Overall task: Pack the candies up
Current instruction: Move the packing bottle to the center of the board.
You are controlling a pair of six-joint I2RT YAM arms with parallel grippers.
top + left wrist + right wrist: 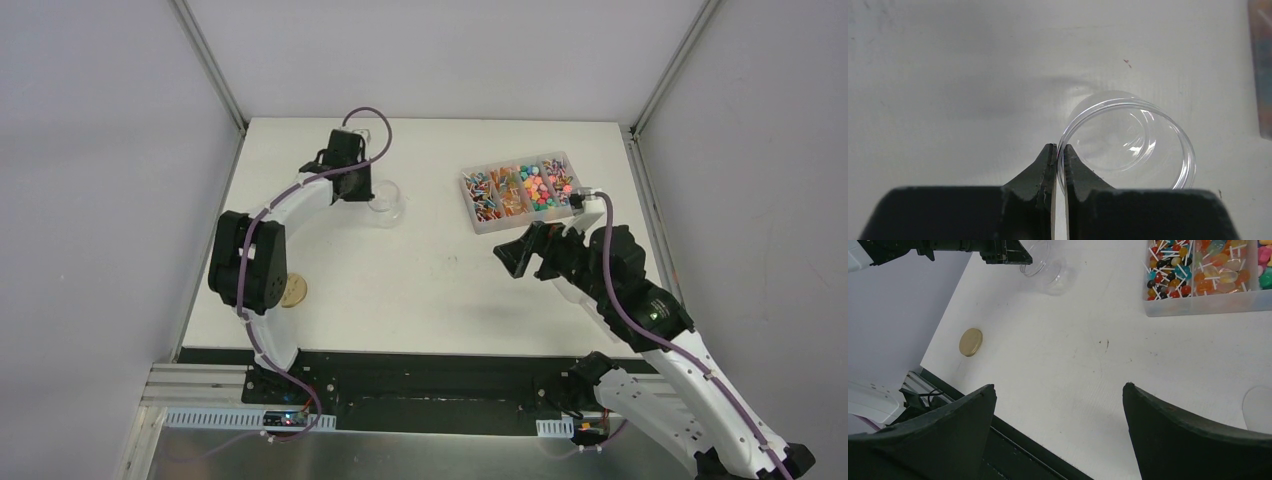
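Clear jar pinched by its rim; nothing packed yet.
Left tool (1058, 150) is pressed together on the near rim of the empty jar (1120, 142), one finger inside and one outside, with the jar upright on the worktop (1073, 355). Right tool (1058, 385) hangs spread wide and holds nothing, near the divided box (1208, 304). All the candies (538, 188) lie in that box, well apart from the jar. A round wooden lid (970, 342) lies alone near the worktop's left edge. Filling and lidding both look left to do.
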